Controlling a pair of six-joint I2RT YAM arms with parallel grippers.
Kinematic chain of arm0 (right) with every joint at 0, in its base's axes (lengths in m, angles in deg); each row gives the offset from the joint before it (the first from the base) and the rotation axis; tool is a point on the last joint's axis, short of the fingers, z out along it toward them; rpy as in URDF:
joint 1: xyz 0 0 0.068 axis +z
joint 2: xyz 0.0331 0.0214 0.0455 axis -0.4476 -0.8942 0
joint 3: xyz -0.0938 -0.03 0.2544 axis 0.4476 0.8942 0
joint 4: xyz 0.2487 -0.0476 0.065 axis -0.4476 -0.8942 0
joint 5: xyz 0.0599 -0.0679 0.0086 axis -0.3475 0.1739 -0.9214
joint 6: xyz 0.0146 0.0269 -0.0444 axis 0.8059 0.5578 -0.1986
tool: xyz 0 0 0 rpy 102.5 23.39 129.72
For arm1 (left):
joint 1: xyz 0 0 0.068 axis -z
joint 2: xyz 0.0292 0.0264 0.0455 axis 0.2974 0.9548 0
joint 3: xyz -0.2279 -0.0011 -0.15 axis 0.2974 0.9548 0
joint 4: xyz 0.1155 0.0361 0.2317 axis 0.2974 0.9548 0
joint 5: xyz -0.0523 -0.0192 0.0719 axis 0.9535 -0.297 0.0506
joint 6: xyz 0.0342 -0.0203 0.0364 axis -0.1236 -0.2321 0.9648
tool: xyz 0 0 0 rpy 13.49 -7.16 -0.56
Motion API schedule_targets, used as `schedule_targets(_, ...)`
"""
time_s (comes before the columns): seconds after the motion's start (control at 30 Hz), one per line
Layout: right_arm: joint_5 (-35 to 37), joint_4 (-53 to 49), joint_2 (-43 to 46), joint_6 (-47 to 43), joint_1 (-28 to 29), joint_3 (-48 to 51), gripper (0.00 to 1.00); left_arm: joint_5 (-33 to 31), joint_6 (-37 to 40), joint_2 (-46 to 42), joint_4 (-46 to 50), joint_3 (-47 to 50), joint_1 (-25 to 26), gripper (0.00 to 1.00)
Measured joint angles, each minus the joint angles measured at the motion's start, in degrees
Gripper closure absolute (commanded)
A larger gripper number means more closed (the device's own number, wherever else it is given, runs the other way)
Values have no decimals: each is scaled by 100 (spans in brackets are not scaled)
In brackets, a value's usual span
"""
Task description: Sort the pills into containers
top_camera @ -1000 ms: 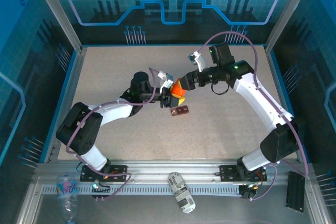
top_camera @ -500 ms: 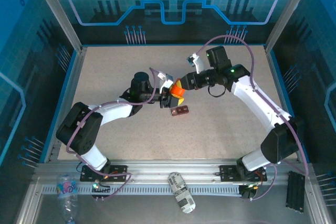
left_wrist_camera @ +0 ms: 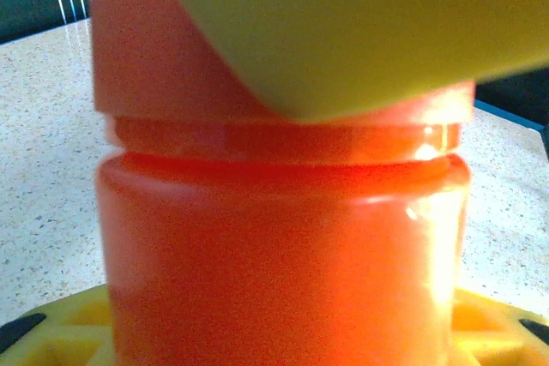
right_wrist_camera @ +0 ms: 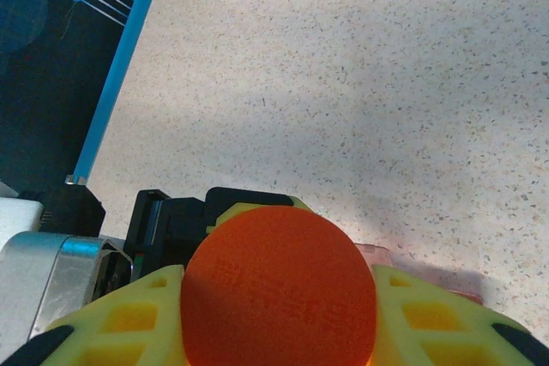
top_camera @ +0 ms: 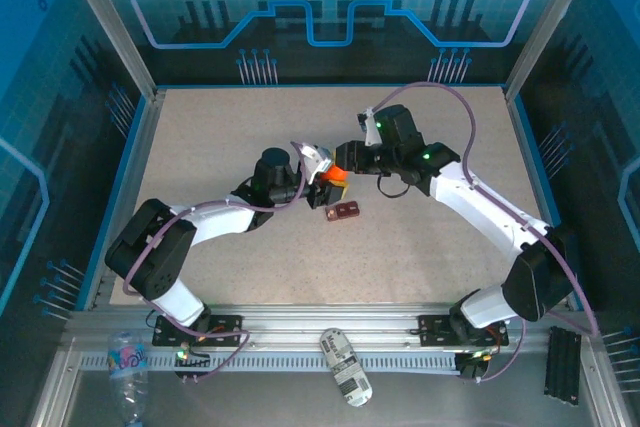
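Note:
An orange bottle (top_camera: 336, 176) is held above the middle of the table between both arms. My left gripper (top_camera: 322, 186) is shut on its body (left_wrist_camera: 283, 272), with yellow fingers (left_wrist_camera: 51, 336) at either side. My right gripper (top_camera: 346, 160) comes in from the right and is shut on the bottle's orange cap (right_wrist_camera: 279, 289), which sits between its yellow fingers (right_wrist_camera: 116, 323). One right finger (left_wrist_camera: 343, 23) crosses the cap (left_wrist_camera: 163, 66) in the left wrist view. The containers (top_camera: 343, 211), a small dark red-brown box, lie on the table just in front of the bottle. The pills are out of view.
The speckled beige table (top_camera: 220, 137) is framed by blue edges and metal posts. On the front rail lie a plastic water bottle (top_camera: 128, 362), a white labelled bottle (top_camera: 346, 367) and a black strip (top_camera: 562, 365).
My right gripper moved left onto the bottle's cap and shut on it. The left gripper shifted slightly down, still holding the bottle.

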Motion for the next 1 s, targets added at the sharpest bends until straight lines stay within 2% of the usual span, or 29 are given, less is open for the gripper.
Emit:
schedule_targets(0.13, -48, -44, 15, -9, -81, -26, 33, -13, -13, 0, -103, -2, 9, 100)
schedule_targets(0.27, -476, -146, 168, -129, -391, -20, 20, 37, -28, -9, -212, -63, -2, 100)
schedule_targets(0.43, -942, -247, 752, -448, -968, 0, 15, 210, -105, -35, -177, -81, -177, 100)
schedule_targets(0.57, -1366, -404, 1062, -916, -1344, -46, 12, 629, -153, -63, -37, -151, -293, 100)
schedule_targets(0.8, -1818, -1228, 616, -2004, -1421, -743, 11, 1720, -424, -63, 28, -363, -326, 100)
schedule_targets(1.0, -2031, -1665, 238, -2533, -1338, -1126, 11, 2050, -603, -63, 2, -382, -326, 100)
